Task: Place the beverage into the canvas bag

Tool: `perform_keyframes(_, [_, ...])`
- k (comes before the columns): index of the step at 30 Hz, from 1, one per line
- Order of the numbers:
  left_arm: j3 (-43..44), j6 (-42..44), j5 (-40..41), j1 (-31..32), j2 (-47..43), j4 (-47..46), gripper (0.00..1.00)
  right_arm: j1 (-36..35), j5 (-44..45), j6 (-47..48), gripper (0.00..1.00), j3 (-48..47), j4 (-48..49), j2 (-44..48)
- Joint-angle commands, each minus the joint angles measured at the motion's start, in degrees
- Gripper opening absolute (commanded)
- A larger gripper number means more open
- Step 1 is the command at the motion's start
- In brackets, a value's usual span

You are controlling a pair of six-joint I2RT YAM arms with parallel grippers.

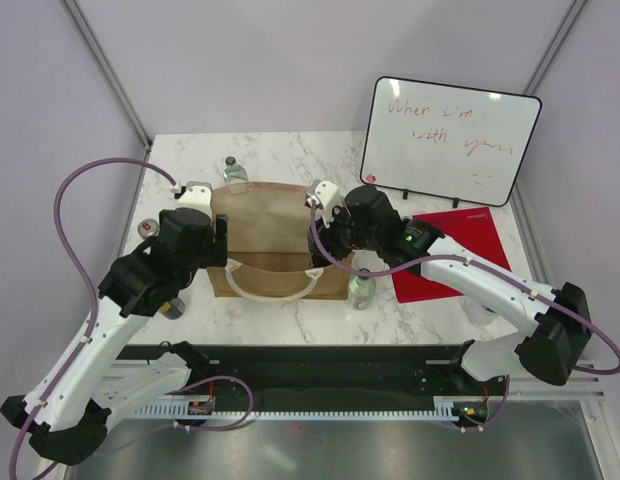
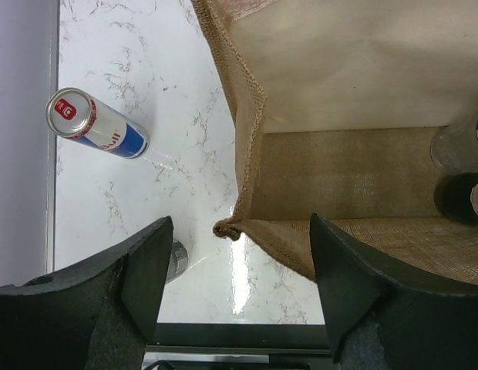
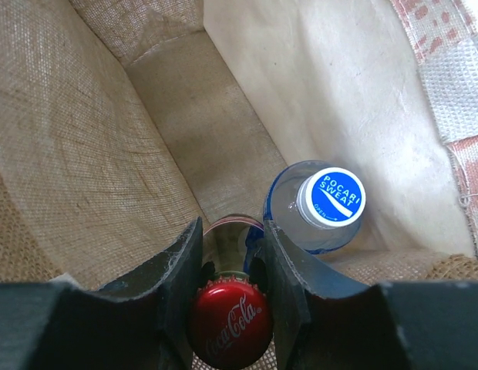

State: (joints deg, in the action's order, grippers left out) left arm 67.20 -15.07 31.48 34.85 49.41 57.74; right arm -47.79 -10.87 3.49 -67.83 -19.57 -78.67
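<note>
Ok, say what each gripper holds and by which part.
Right gripper: the Coca-Cola bottle, at its red-capped top, inside the canvas bag. Left gripper: nothing; jaws open astride the bag's corner.

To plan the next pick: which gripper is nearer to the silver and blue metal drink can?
Left. The left gripper hangs open at the tan canvas bag's side nearest the can; the right gripper is down inside the bag's other end, holding a red-capped bottle.

We find the Coca-Cola bottle (image 3: 229, 324) and the Pocari Sweat bottle (image 3: 328, 202) in the canvas bag (image 1: 275, 225), a can (image 2: 96, 123) left of it, 1 rear bottle (image 1: 233, 170) behind it, and 1 front bottle (image 1: 362, 290) before it.
</note>
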Motion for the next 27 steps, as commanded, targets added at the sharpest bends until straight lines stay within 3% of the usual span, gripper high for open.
perform_keyframes(1, [0.7, -0.1, 1.6, 0.0, -1.0, -1.5, 0.78, 0.0, -0.8, -2.2, 0.44, -2.0, 5.8, 0.8])
perform_keyframes(12, [1.2, -0.3, 1.1, 0.0, -1.2, -1.5, 0.79, -0.1, -0.2, -3.5, 0.5, -3.0, 4.7, 2.7])
perform_keyframes(24, [3.9, 0.4, -1.2, 0.0, -1.6, -1.5, 0.8, 0.0, -2.7, -10.0, 0.58, -17.6, 2.7, 3.4])
perform_keyframes(27, [4.3, 0.5, -1.2, 0.0, -1.2, -1.6, 0.8, -0.1, 1.9, -7.9, 0.59, -22.3, 2.6, 1.4])
